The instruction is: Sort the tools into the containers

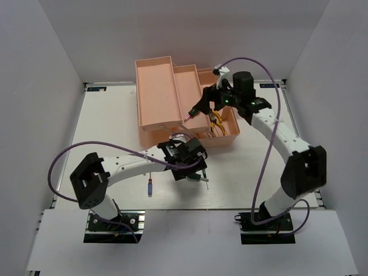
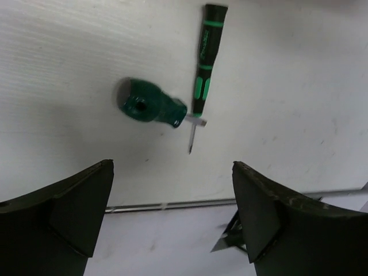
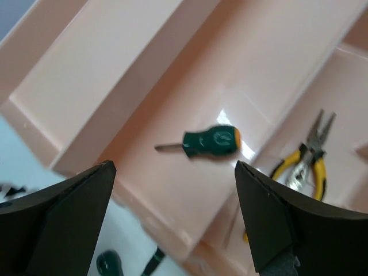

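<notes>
Overhead, at the far middle of the table (image 1: 115, 126): a salmon-pink toolbox (image 1: 150, 135), spread into three troughs side by side. Widest of them, the left tray (image 1: 154, 92).

In the middle tray (image 3: 241, 86):
- One stubby green screwdriver (image 3: 210, 142) with an orange butt cap.
- Blurred, so lying there or in mid-air not tellable.
- Long axis nearly level across the right wrist view, shaft to the left, cap to the right.

In the right compartment (image 3: 351, 98):
- Yellow-handled pliers (image 3: 303, 164), nose up and to the right, handles down.
- A scrap more of yellow low by the finger, too hidden to name.

Poised above the middle tray, the right gripper (image 3: 172, 172), fingers spread wide, gripping nothing.

Out on the bare table, in front of the toolbox, two more tools beneath the left gripper (image 2: 172, 184), fingers likewise splayed and clear of both.
- Second stubby screwdriver (image 2: 150, 103): butt toward the camera and to the left, short shaft to the right. Shaft tip touching or crossing the blade of the slim one, not clear which.
- Slim black-green screwdriver (image 2: 204, 63): long axis close to upright in the left wrist view, handle at the top, tip at the bottom.

Well off to the left of these, beside the left forearm, a blue-handled screwdriver (image 1: 149, 188) flat on the table. Long axis running near to far in the top view.
</notes>
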Robot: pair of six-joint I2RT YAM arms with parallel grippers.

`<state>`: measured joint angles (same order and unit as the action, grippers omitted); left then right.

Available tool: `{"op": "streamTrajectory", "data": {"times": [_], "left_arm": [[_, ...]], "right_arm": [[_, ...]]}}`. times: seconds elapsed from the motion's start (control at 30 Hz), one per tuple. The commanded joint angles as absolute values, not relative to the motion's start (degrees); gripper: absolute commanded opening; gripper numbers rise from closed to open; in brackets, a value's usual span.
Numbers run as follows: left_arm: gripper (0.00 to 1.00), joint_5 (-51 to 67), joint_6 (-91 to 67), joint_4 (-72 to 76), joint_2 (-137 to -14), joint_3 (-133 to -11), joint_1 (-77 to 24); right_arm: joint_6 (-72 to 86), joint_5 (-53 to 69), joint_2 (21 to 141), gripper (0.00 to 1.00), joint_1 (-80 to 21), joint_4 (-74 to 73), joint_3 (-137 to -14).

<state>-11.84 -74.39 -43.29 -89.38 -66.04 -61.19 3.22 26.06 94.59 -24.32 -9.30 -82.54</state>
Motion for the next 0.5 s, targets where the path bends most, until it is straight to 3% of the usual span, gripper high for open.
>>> {"op": "streamTrajectory", "data": {"times": [0.0,0.1,0.17,0.47], "left_arm": [[0.93,-16.7,-86.6,-46.6,-93.2,-69.8,-60.9],[0.86,-19.4,-92.7,-48.6,-96.1,-72.5,-60.9],[0.76,-20.5,-95.6,-51.5,-99.4,-74.1,-60.9],[0.69,-23.0,-98.8,-52.4,-105.0,-75.4,-60.9]], "right_arm": [[2.2,26.8,84.7,0.9,-21.5,-7.9,-77.5],[2.4,26.2,78.2,0.9,-19.6,-7.8,-70.4],[2.2,25.6,74.3,0.9,-17.6,-8.5,-65.5],[1.5,25.4,61.2,0.9,-11.0,-12.9,-54.1]]}}
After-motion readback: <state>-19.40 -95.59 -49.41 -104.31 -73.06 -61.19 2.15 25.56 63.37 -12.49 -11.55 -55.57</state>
